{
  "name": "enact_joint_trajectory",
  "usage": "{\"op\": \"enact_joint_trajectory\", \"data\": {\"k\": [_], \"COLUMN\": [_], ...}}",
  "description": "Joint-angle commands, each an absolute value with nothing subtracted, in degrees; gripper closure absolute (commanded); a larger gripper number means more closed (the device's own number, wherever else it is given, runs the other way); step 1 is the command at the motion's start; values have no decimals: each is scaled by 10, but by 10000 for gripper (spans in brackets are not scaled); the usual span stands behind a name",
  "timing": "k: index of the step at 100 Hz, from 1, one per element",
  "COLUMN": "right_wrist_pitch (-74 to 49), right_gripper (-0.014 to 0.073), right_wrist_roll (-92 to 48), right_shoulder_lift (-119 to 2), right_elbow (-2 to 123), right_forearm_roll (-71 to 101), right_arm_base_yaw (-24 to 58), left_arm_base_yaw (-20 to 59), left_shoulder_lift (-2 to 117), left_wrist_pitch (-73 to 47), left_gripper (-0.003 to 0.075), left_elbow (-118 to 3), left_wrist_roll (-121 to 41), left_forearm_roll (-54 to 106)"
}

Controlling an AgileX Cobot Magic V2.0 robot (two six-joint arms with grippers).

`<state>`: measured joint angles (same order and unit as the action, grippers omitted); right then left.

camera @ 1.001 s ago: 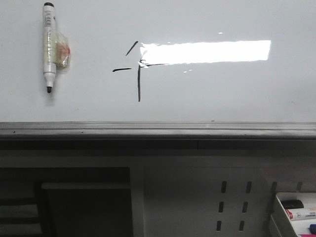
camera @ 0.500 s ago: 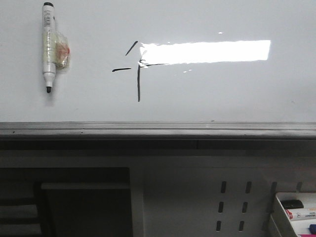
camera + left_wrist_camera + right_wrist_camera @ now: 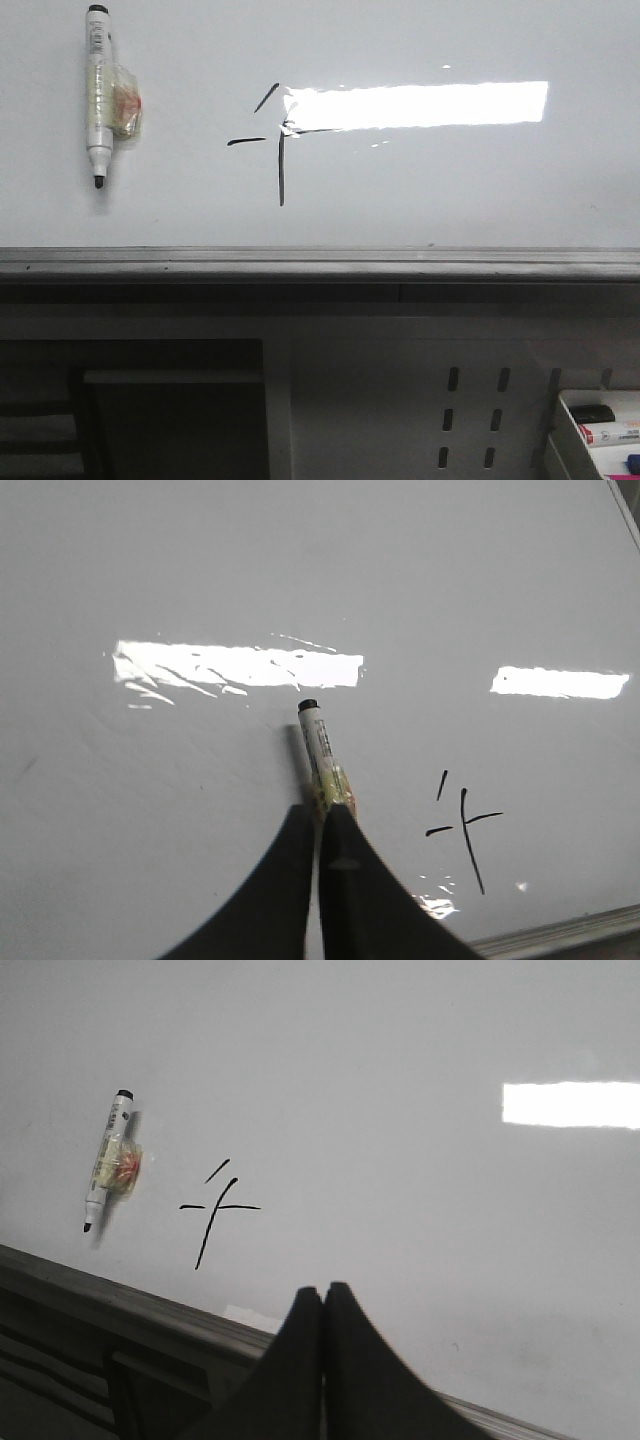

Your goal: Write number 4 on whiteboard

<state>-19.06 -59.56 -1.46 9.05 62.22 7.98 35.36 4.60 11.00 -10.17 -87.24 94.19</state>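
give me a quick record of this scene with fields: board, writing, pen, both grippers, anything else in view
board: whiteboard, glossy, bright glare patch, grey bottom rail
writing: number 4 in thin black strokes, partly lost in the glare
pen: marker pen lying on the board, left of the 4, tip toward the rail, tape wad around its barrel
left gripper: shut, empty, fingertips well away from the pen
right gripper: shut, empty
other: perforated panel below the rail
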Motion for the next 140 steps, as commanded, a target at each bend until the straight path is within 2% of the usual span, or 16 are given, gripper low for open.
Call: {"op": "enact_joint_trajectory", "data": {"k": [1, 10, 24, 34, 42, 64, 80, 140], "right_wrist_pitch": [-168, -168, -168, -168, -168, -168, -168, -168], "right_gripper": [658, 658, 658, 658, 658, 658, 658, 658], "right_wrist_roll": [-602, -602, -602, -602, -602, -602, -602, -602], "right_shoulder_lift": [-21, -21, -21, -21, -21, -21, -21, -21], "right_elbow": [106, 106, 106, 106, 106, 106, 106, 106], "right_forearm_roll": [637, 637, 637, 637, 637, 637, 637, 637], "right_arm_base_yaw": [76, 76, 76, 76, 76, 76, 76, 76], "left_arm_base_yaw": [347, 320, 236, 162, 118, 54, 59, 95], "left_shoulder_lift": [51, 56, 60, 53, 38, -9, -20, -19], "left_wrist_pitch": [98, 118, 111, 52, 3, 24, 28, 27], "left_gripper": [741, 741, 741, 741, 741, 741, 741, 741], "left_elbow": [-113, -100, -69, -58, -57, -12, 14, 15], "left_wrist_roll": [-838, -705, -412, -215, -143, -116, -66, -67], "left_forearm_roll": [840, 694, 411, 231, 155, 116, 63, 92]}}
